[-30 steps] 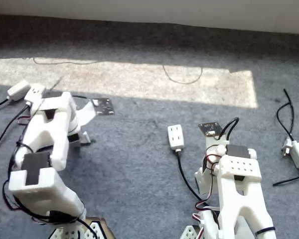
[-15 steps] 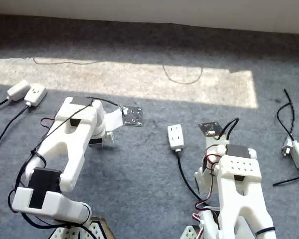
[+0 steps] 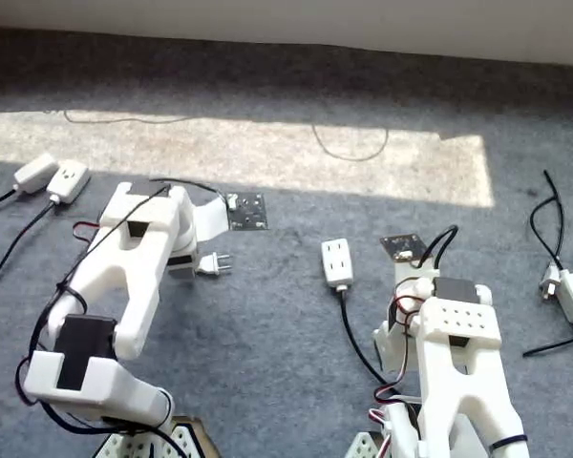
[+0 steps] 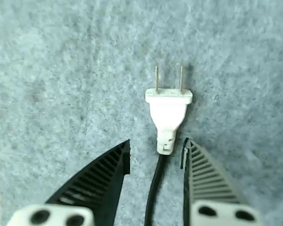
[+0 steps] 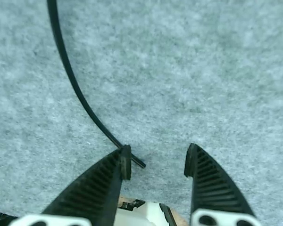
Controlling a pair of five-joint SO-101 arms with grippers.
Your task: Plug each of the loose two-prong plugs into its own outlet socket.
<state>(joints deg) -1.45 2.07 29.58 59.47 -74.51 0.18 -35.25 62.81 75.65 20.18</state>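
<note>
A white two-prong plug [image 4: 168,110] lies flat on the grey carpet with its prongs pointing away from my left gripper [image 4: 155,146]. That gripper is open, and its black fingers [image 4: 108,176] straddle the plug's tail and black cord [image 4: 153,193]. In the high view the plug [image 3: 215,264] points toward a white outlet socket [image 3: 336,262] a short way to its right. My right gripper [image 5: 158,155] stands open just over the carpet, nothing between its fingers, beside the socket's black cord [image 5: 73,80].
Two more white outlet pieces [image 3: 53,176] on cords lie at the far left. Another white plug and socket [image 3: 565,291] lie at the far right. A thin cable [image 3: 349,153] loops across the sunlit strip at the back.
My left arm swung a little to the right. The white plug now shows on the carpet ahead of its gripper. The right arm has kept still.
</note>
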